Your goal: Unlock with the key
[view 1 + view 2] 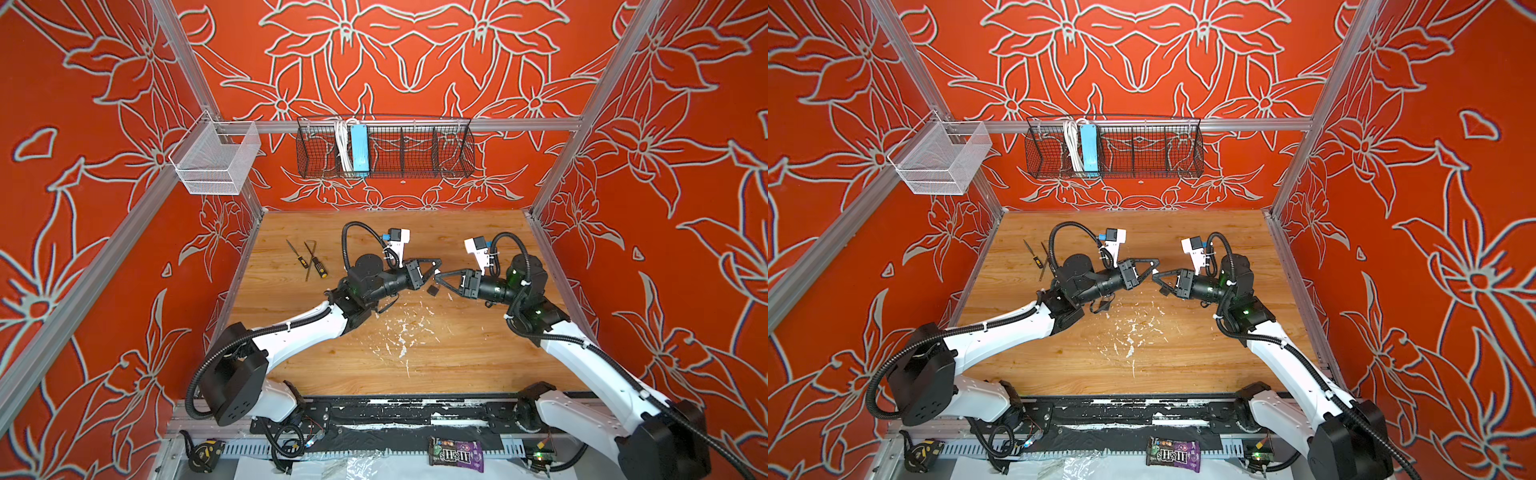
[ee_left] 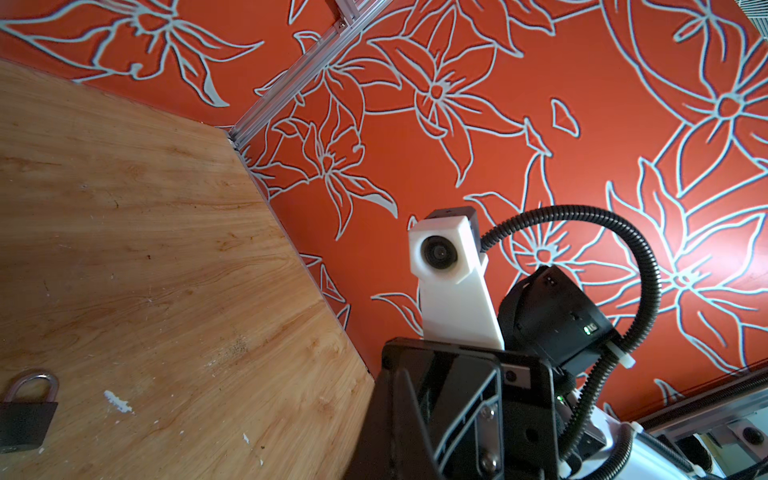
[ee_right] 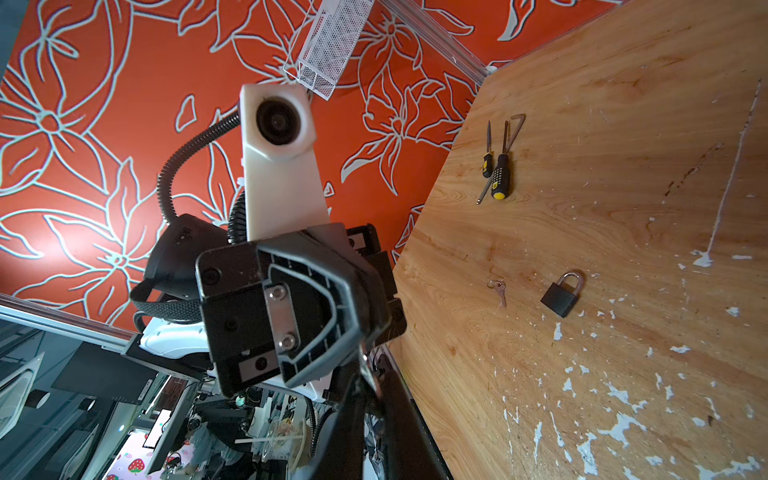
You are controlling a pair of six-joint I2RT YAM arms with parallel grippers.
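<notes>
The padlock [image 3: 562, 296] you are after lies flat on the desk [image 1: 478, 365], its shackle seated in the black body. In both top views it sits just on the robot's side of the spot where the two gripper tips meet, and neither gripper touches it.

One key [image 3: 500, 291] on a small ring lies on the desk near the padlock, apart from it, on the side towards the left arm.

Your left gripper [image 3: 357, 340] hangs above the desk and is closed. A small shiny metal bit shows at its tip, too small for you to tell what it is. Your right gripper [image 3: 368, 378] faces it tip to tip, its fingers drawn close together around that same bit. You cannot tell whether they clamp it or only stand beside it.

Count what you have: one padlock, one key on the desk, two grippers.

Further out, towards the far left corner of the desk, lie two screwdrivers [image 3: 500, 178] with black and yellow handles and one thin bent metal rod [image 3: 515, 124], all close together and well apart from the padlock.

One white mesh basket [image 1: 216, 160] hangs on the left rail. One black wire basket [image 1: 453, 153] hangs on the back rail, with one blue power strip [image 1: 359, 151] upright in it. One candy bag [image 1: 457, 455] lies at the front edge, off the desk.
</notes>
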